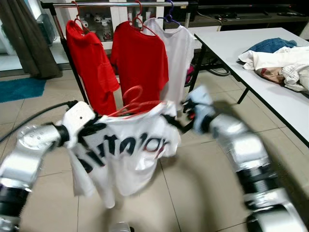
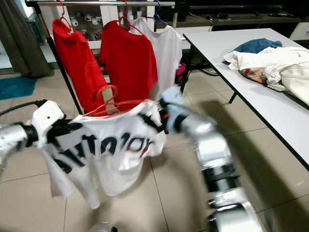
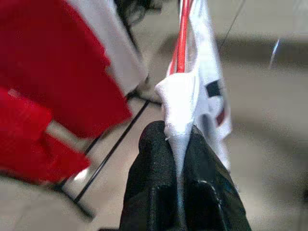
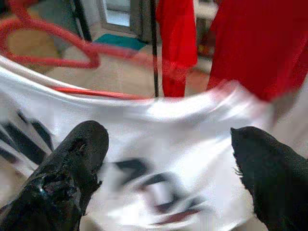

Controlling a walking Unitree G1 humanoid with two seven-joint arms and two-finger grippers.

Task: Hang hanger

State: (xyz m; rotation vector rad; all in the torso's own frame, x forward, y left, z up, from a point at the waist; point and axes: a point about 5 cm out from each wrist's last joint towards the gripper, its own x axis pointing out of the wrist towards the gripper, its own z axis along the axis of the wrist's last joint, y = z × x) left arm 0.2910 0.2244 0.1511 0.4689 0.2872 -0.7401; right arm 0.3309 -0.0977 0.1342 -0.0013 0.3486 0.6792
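While both arms are raised before the clothes rack (image 1: 120,4), they carry 1 white T-shirt (image 1: 128,154) on 1 red hanger (image 1: 133,104), low and in front of the rack, hook not on the rail.

Counts on the rack: 3 garments hung. 2 red shirts (image 1: 140,60), 1 plain white shirt (image 1: 179,48) at the end nearest the table. Hangers there: 2 red, 1 blue or purple.

Left gripper (image 3: 179,144): fingers closed tight, pinching a fold of the white T-shirt at its shoulder, beside the red hanger's arm.

Right gripper (image 4: 168,154): fingers spread wide apart, the shirt's other shoulder between them. Blurred; cannot tell whether either finger touches cloth.

Writing: black letters across the T-shirt's chest with a small red mark, motion-blurred and creased, not readable.

White table (image 1: 251,72), to the side of the rack: 1 heap of clothes (image 1: 280,60), white, blue denim and a checked piece; count of items unclear.

Dark curtain (image 1: 26,38) and 1 teal mat (image 1: 21,88) on the far side of the rack from the table.
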